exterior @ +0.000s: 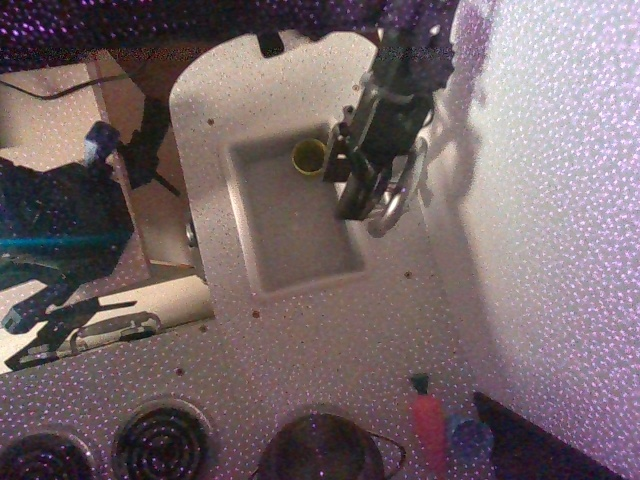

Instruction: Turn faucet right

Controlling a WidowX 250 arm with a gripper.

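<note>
Gripper comes in from the top of the overhead view, dark arm body over the right rim of the sink. Its dark fingers point down at the faucet, right on it or just left of it; contact can't be confirmed from this angle. How far the fingers are spread is unclear, since the dark body hides the gap, so whether they hold anything can't be told. Faucet sits on the speckled worktop at the sink's right edge, near the wall; only the lower curve of its shiny spout shows below the gripper. Small yellow-green cup stands in the sink's upper right corner, just left of the gripper. Carrot toy lies at the bottom right, pot beside it, burners at the bottom left.
</note>
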